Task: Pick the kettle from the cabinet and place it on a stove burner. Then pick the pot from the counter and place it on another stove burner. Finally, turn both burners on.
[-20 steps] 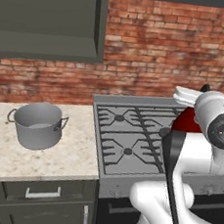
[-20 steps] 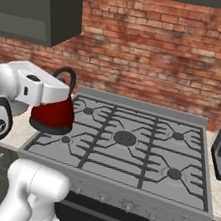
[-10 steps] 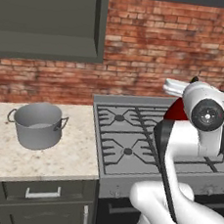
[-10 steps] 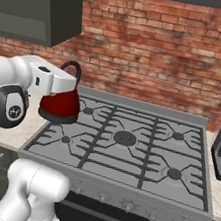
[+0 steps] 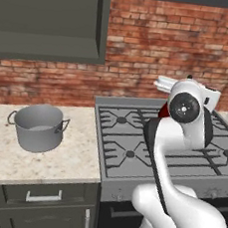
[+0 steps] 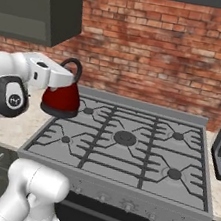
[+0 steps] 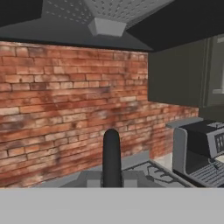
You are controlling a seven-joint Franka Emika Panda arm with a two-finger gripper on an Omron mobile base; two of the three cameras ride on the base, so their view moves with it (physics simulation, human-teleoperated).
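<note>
Over the grey gas cooktop (image 6: 126, 150), the small round red kettle (image 6: 61, 99) hangs in the air. It is above the cooktop's front part, on the side nearest the beige speckled counter (image 5: 36, 157), and it does not touch the black grates. The white arm's gripper (image 6: 71, 78) is closed tight on the kettle's black loop handle (image 6: 73, 68), which also stands up in the hand view (image 7: 111, 155). On the counter beside the cooktop sits the big plain grey metal pot (image 5: 38, 126), well apart from the kettle. Above the pot hangs the dark grey-green wall cabinet (image 5: 51, 18). A red brick wall (image 6: 157, 54) stands behind the cooktop.
</note>
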